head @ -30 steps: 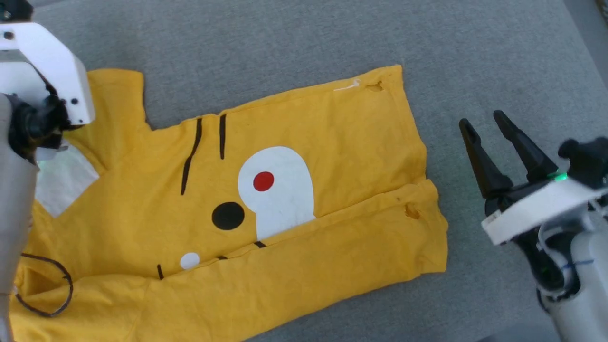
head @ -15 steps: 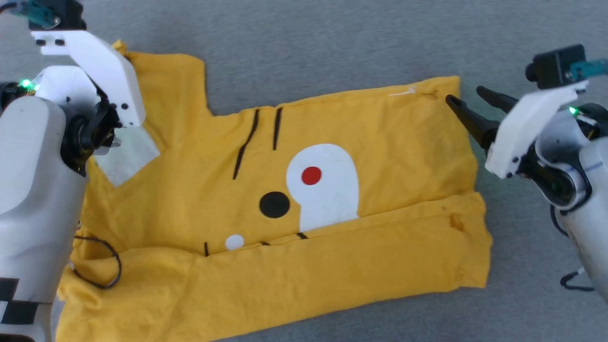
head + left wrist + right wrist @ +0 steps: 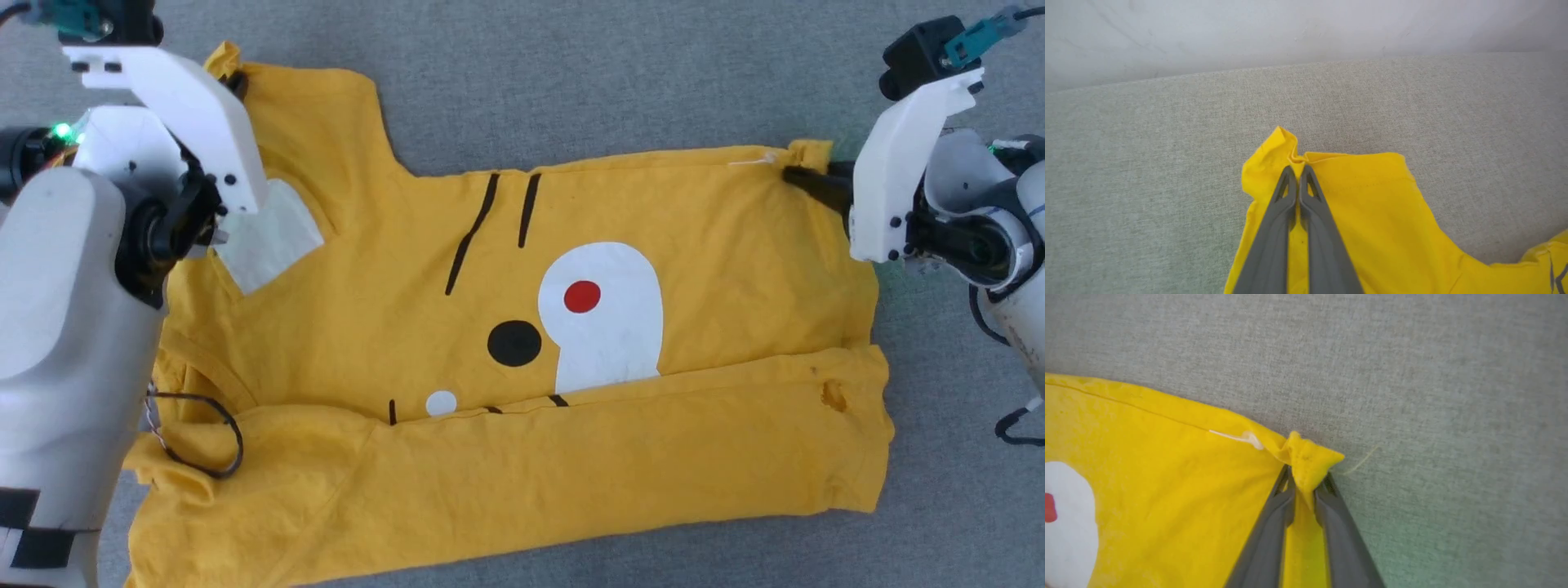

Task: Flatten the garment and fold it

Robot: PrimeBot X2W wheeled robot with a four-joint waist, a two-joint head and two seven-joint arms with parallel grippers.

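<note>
At the far left, the left claw (image 3: 1297, 169) has its two dark fingers drawn almost together, nipping the far corner of a sleeve, which puckers into a small peak just past the tips. From there the garment (image 3: 653, 457) stretches sideways across the grey fabric surface (image 3: 571, 82), lying print side up, with the collar end toward the left arm and the hem toward the right. A white patch (image 3: 273, 237) shows just beside the left wrist. Across the middle run two black stripes (image 3: 490, 220), then a black dot (image 3: 514, 343) and a large white shape (image 3: 608, 318) bearing a red dot (image 3: 582, 296). The near strip is folded over the print and shows plain yellow, with a small hole (image 3: 833, 396) toward its right end. At the far right, the right claw (image 3: 1306, 475) is closed to a narrow gap on the far hem corner, the cloth bunched up between its fingertips.
</note>
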